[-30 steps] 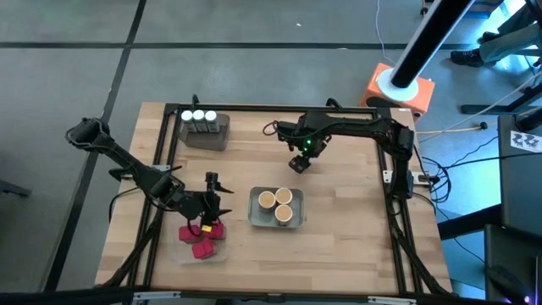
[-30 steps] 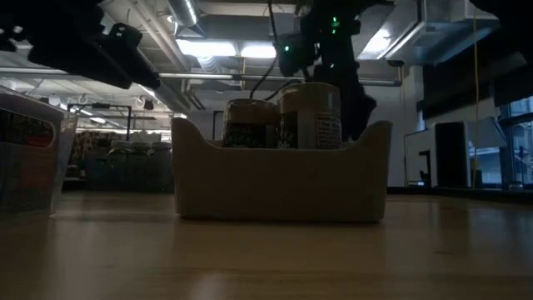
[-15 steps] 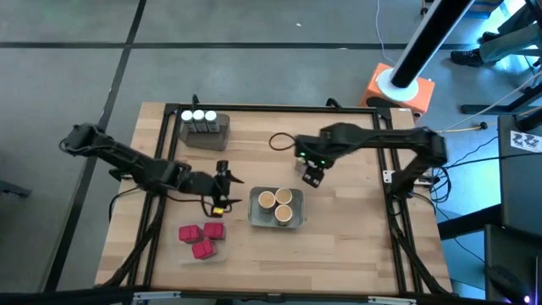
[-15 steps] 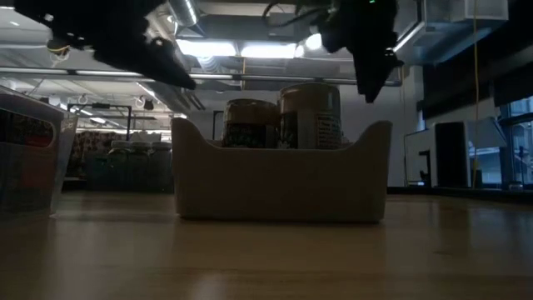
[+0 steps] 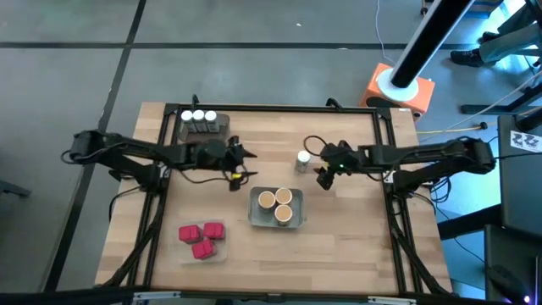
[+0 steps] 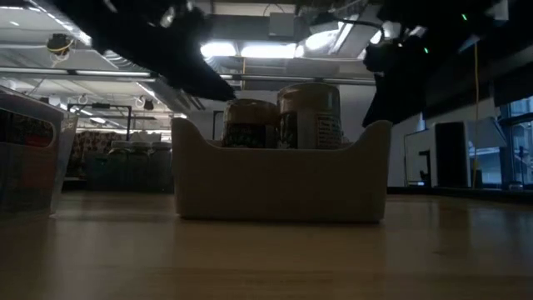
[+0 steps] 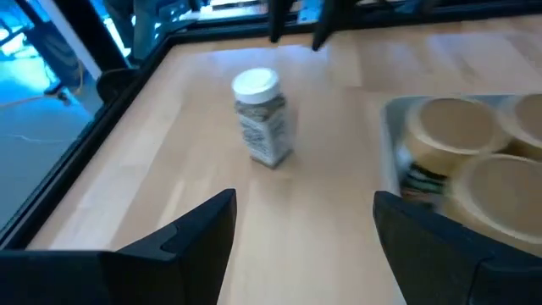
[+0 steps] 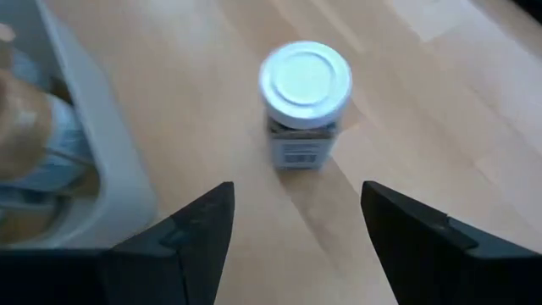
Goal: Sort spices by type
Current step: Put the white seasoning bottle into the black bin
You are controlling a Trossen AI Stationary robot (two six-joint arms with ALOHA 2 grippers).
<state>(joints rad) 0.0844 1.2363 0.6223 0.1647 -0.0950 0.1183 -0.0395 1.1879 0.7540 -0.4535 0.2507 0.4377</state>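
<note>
High view: lone white-capped jar (image 5: 302,159) stands upright on bare wood just beyond the grey tray (image 5: 254,216) of three tan-lidded jars (image 5: 277,206), touching nothing. Right gripper (image 5: 325,175) just beside that jar, fingers spread, empty; left gripper (image 5: 238,160) off the tray's far-left corner, fingers spread, empty. Three white-capped jars (image 5: 198,116) sit in their tray well beyond-left; red boxes (image 5: 201,238) lie near-left of the grey tray.

Lone jar (image 5: 302,158) stands between both hands, behind the tray (image 5: 254,215) holding three jars
</note>
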